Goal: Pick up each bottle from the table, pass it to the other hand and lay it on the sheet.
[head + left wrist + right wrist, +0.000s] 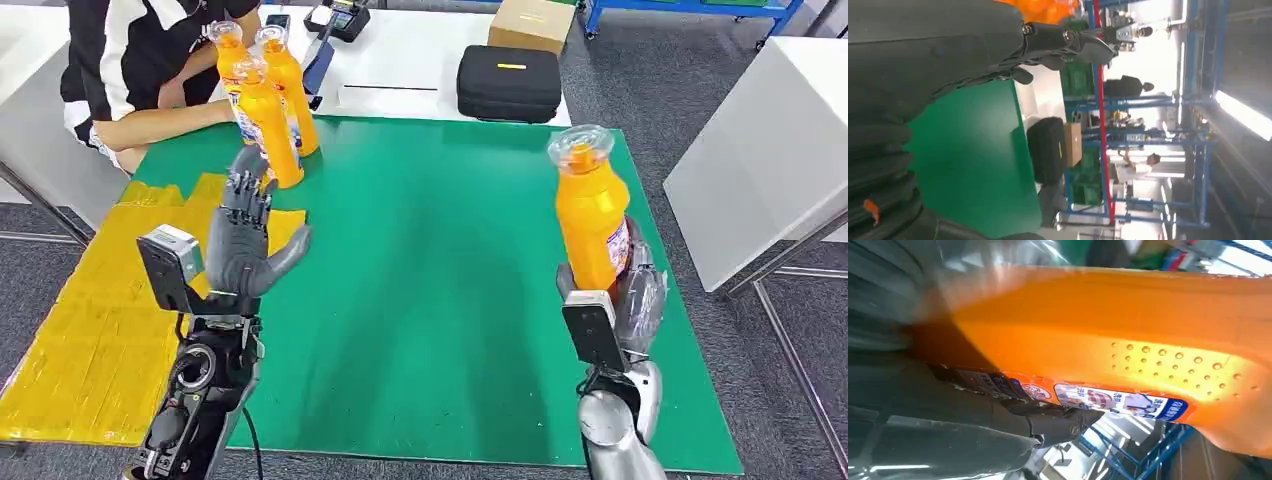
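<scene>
My right hand [632,292] grips an orange bottle [590,212] with a clear cap, upright above the right side of the green table [440,290]. Close up in the right wrist view the bottle [1128,340] lies across my dark fingers [1053,422]. My left hand [246,240] is raised, open and holding nothing, at the table's left edge, fingers [1063,40] stretched out. Three more orange bottles [268,120] stand together at the table's far left corner, just beyond that hand. The yellow sheet [90,320] lies on the left part of the table.
A person [150,60] in black and white sits at the far left, forearm resting beside the bottles. A black case [508,82] and a cardboard box [532,22] lie on the white table behind. A white table [760,150] stands at right.
</scene>
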